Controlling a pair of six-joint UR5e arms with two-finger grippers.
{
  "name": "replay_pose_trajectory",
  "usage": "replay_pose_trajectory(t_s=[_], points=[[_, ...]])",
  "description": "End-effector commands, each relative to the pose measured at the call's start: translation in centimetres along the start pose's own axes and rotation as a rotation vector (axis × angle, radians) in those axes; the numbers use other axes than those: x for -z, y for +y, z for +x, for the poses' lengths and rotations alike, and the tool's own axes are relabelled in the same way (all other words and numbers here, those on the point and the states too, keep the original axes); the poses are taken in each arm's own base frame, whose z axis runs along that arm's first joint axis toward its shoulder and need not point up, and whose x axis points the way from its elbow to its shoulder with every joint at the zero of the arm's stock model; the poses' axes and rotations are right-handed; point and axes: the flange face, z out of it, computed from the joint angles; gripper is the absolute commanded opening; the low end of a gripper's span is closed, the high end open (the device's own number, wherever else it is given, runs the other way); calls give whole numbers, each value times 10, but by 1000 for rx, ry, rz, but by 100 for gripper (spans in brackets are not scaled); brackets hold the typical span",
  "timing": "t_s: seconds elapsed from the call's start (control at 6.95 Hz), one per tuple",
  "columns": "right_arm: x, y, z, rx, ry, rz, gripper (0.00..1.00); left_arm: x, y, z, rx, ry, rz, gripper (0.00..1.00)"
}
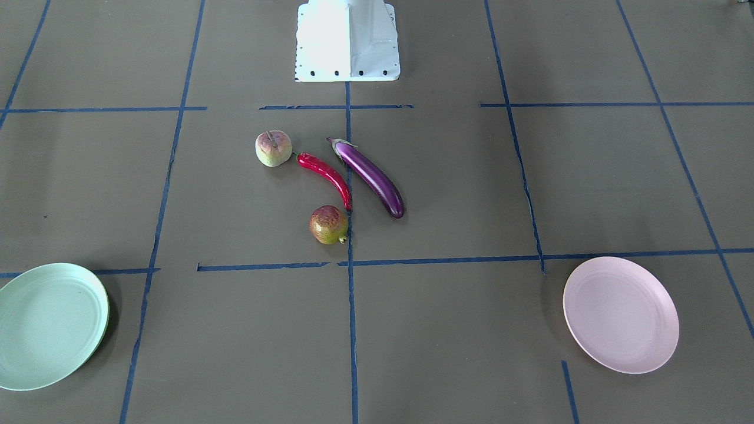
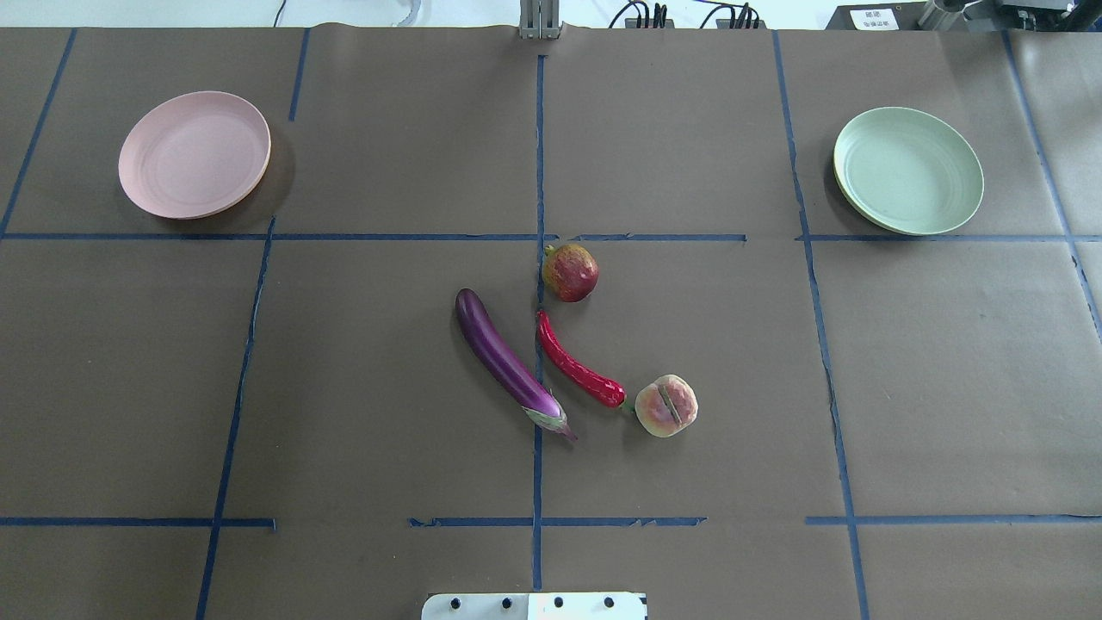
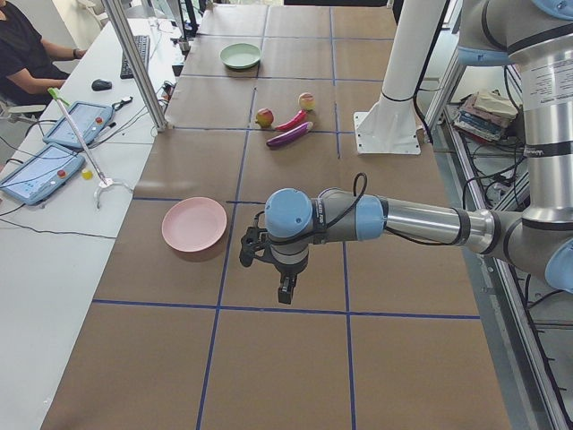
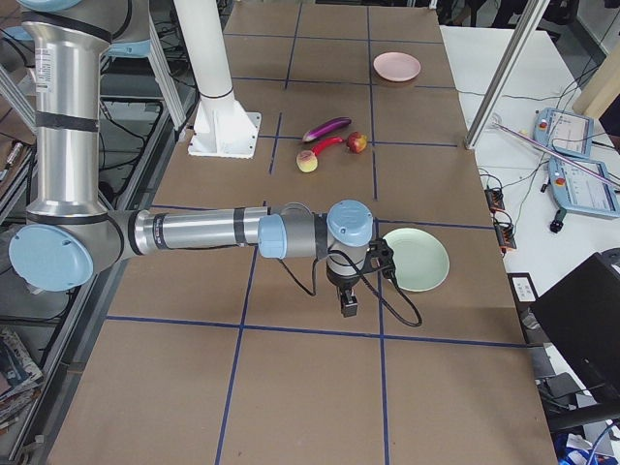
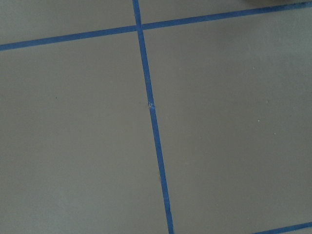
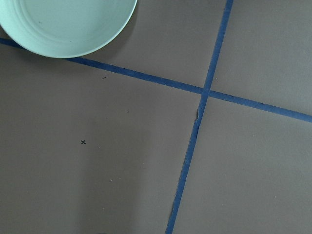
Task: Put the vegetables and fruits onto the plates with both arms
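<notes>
Long slender glossy purple eggplant (image 2: 506,362): centre of brown paper-covered table (image 2: 344,387), stem cap toward robot.
Curved glossy red chili pepper (image 2: 575,362): just beside eggplant, on robot's right.
Pale yellow-green pink-blushed peach (image 2: 666,406): just beside chili's near end.
Round red-and-yellow speckled fruit (image 2: 570,272): at chili's far end.
Pale pink round shallow plate (image 2: 195,154): far left, well apart from produce.
Pale mint green round shallow plate (image 2: 908,170): far right.
Black two-finger left gripper (image 3: 285,291): above table near pink plate; open or closed, cannot tell.
Black two-finger right gripper (image 4: 347,305): near green plate; cannot tell either.

Long glossy eggplant (image 2: 506,362) is deep purple with a greyish cap, curved chili pepper (image 2: 575,365) bright red. Round peach (image 2: 665,406): yellow-green, pink blush. Other round fruit (image 2: 569,272): speckled red and yellow. Mint green plate (image 2: 908,170), pale pink plate (image 2: 194,155), brown table paper (image 2: 362,387) with a blue tape grid (image 2: 539,155).
</notes>
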Motion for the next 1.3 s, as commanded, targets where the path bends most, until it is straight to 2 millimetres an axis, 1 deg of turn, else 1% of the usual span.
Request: replay_pose_trajectory(t_s=[0.0,0.29,0.58,1.15], points=[[0,0,-3,10,-2,5,100,-4,-1,18,22,-2,0,100],[-1,2,-2,10,-2,3,100,-3,1,25,11,3,-1,100],[-4,7,-1,1,-4,-5,100,-3,1,26,15,3,-1,100],[-11,6,-5,12,-8,-19,100,0,1,30,5,8,6,100]])
